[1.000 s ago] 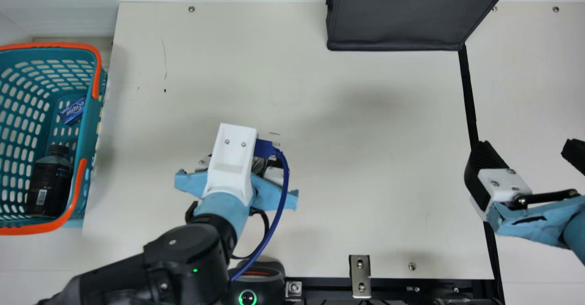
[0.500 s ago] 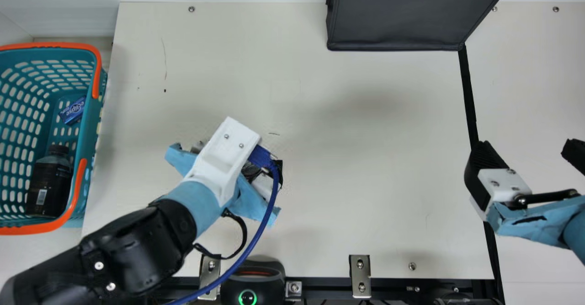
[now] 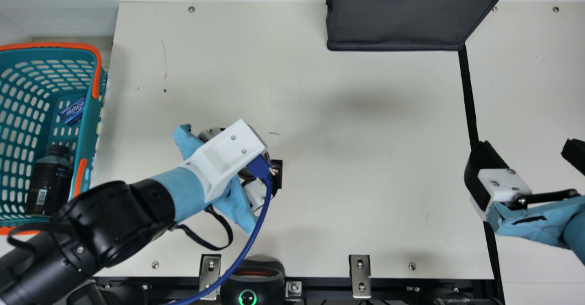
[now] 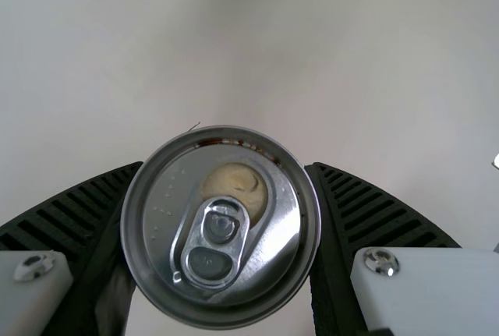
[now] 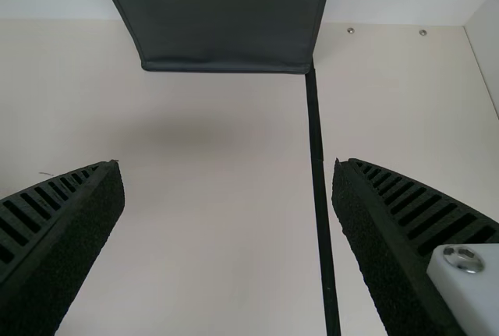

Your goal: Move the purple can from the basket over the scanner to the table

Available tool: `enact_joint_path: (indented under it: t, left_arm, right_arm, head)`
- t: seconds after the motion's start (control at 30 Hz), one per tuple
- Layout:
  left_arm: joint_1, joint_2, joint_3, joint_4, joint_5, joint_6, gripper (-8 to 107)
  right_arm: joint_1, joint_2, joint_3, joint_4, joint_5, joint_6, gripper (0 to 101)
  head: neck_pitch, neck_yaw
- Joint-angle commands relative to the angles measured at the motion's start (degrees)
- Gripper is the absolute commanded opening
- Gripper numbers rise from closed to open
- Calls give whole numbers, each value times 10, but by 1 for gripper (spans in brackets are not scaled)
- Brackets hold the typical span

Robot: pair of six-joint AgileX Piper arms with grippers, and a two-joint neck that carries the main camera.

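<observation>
Closed snugly round the can (image 4: 265, 262), the left claw (image 4: 226, 167) has twisted, its arm uncovering the scanner (image 3: 270, 275) behind it; lowering to the surface (image 3: 365, 168) beneath seems next.

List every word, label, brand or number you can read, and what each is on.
"emart": dark bag, its lettering partly covered at the top.
"eclipse": blue pack in the basket; its smaller print can't be read.
Dark bottle in the basket: print too small to read.
Can: raised dots on its lid, no readable words.
</observation>
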Motion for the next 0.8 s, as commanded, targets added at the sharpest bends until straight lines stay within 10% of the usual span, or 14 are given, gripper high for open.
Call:
enact_joint_path:
  t: [0.0, 0.77]
  left_arm:
    - [18, -1, 2, -59, -1, 131, -8]
    - [204, 43, -18, -344, 106, 596, -8]
  right_arm:
    - [0, 0, 0, 0, 0, 0, 95]
    - [0, 0, 0, 0, 0, 0, 95]
  head:
    - [-17, 1]
    - [-17, 1]
